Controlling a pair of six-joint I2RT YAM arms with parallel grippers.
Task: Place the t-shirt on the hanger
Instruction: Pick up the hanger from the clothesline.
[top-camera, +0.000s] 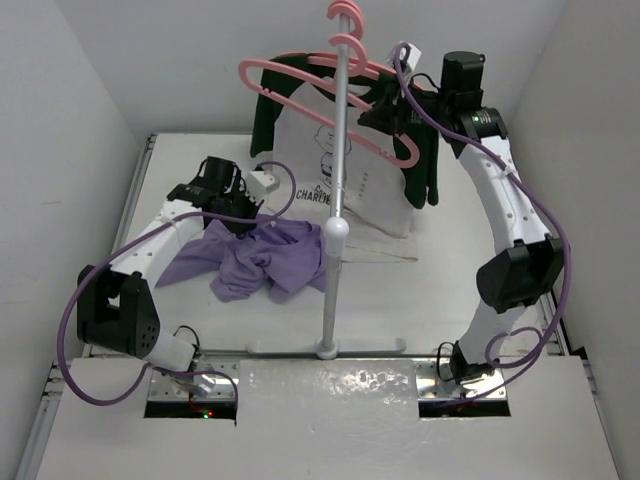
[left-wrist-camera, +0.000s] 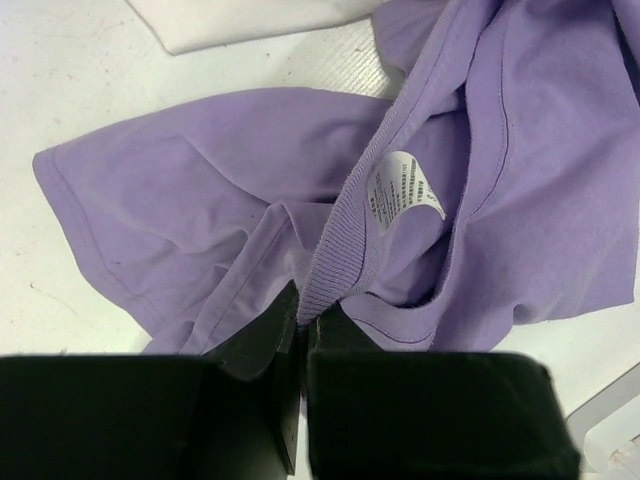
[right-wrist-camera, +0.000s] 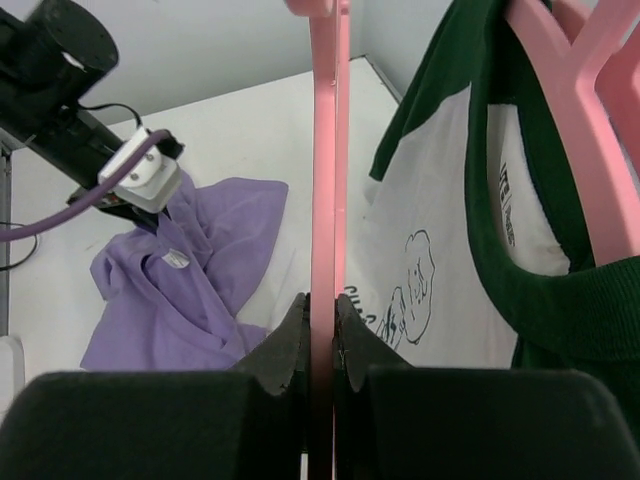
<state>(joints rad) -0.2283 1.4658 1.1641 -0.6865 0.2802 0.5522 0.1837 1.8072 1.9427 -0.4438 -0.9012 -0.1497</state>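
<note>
Our t-shirt (top-camera: 265, 258) lies crumpled on the table (top-camera: 450, 270), left of the rack pole (top-camera: 337, 180) and in front of the white-and-green shirt (top-camera: 300, 150) hanging there. We judge the step in hand to be taking the hanger (right-wrist-camera: 323, 150) off the rack. Opening the neck well means lifting the collar (left-wrist-camera: 345, 240) clear of the heap with only one layer of ribbing in the pinch; if both sides of the neck come up together, the hanger's arm finds no opening. We would also bring the hanger down end-first, away from the hung shirt just beside it. Our left arm stretches low across the table with its wrist tipped down, and the left gripper (left-wrist-camera: 305, 322) is clenched on the collar ribbing, near the white label (left-wrist-camera: 400, 190). Our right arm is raised high with its elbow bent outward, and the right gripper (right-wrist-camera: 322, 318) is clamped on the hanger's pink bar near the top of the rack.
</note>
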